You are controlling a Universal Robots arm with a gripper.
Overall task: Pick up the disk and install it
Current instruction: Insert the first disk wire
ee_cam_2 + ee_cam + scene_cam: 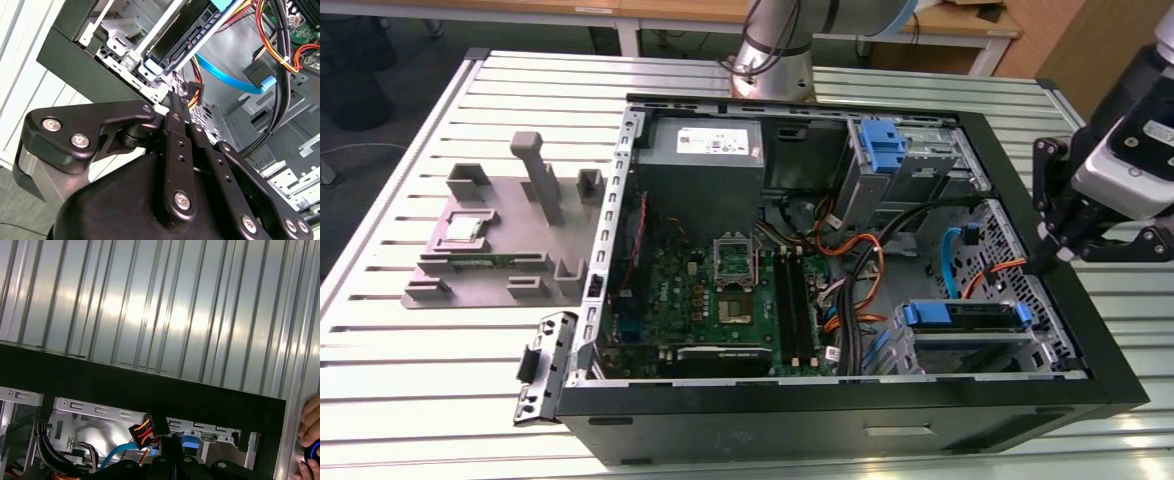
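Open computer case (854, 415) with the gripper (1061, 258) poised over its wall. The wrist reached in from the exterior view's right, and the fingers pointed steeply down, pressed together on a thin orange cable. The disk (963, 316) lay just below and ahead of the fingertips, apparently seated in the drive cage (987, 352). It stood on edge, with its long axis along the case's near wall and its blue rail uppermost. The power supply (704, 142) bore a white label whose print was too small to read.

Robotics lab; slatted aluminium bench (400, 380), opened computer case (854, 420)
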